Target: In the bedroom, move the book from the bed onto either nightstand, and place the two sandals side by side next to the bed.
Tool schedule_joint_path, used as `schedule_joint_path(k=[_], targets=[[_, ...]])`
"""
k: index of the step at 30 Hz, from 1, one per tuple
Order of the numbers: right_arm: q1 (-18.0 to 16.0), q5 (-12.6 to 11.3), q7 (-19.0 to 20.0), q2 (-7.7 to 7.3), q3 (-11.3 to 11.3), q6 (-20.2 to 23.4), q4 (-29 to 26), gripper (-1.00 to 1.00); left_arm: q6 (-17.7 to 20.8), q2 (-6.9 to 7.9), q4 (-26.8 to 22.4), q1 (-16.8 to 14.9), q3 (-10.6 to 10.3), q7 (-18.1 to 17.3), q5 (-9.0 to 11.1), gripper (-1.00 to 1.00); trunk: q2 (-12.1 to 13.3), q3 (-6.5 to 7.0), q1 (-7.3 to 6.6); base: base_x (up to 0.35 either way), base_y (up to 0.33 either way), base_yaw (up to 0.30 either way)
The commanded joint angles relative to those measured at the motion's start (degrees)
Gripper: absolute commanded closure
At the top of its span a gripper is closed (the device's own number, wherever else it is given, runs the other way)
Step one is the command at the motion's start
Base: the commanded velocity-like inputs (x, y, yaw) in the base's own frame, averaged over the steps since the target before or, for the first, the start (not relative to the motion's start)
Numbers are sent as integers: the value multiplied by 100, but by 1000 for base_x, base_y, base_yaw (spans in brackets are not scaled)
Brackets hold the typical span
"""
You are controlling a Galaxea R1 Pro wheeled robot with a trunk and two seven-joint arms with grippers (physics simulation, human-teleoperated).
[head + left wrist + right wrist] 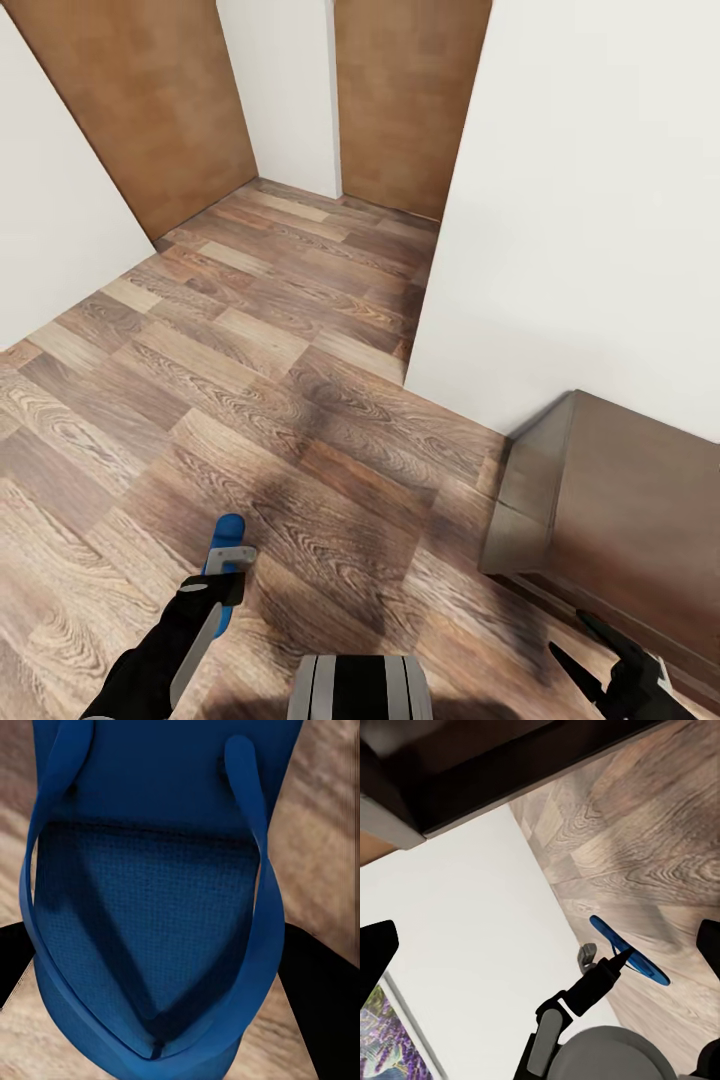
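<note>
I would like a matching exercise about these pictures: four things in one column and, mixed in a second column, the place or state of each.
Things:
1. bright blue flat sandal
2. left hand
3. right hand
4. dark-brown wooden cabinet

Places or states:
A. open, holding nothing
B. against the white wall, at the robot's right
C. shut on the sandal
D. carried above the wood-plank floor

Pairs: 1-D, 2-C, 3-A, 4-B

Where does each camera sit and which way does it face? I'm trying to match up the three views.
Head view: on the robot's head, facing forward and down at the wood floor, white walls and a dark cabinet; both arms show, the left gripper holding a blue sandal.
Left wrist view: near that gripper, looking along its fingers at the sandal.
Right wrist view: near the right gripper, looking across at the left arm.
Shared: the sandal shows in all three.
</note>
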Motion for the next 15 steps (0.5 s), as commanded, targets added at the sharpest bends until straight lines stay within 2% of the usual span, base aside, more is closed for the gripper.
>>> schedule_joint_path(k=[1,12,14,15], targets=[[-2,-9,6,1,-1,27,1,-100,20,8,-8,-1,-28,54,63,100,0,19,-3,0,0,0],[0,-9,1,2,1,27,1,-100,45,18,-24,-1,-4,-15,127,100,15,263,-32,0,0,0],[0,-9,-1,2,0,27,1,-100,50,25,-29,-1,8,-212,223,100,18,307,-37,0,0,0],[1,-9,-2,2,1,27,1,-100,52,33,-31,-1,11,-429,324,100,19,330,-39,0,0,0]])
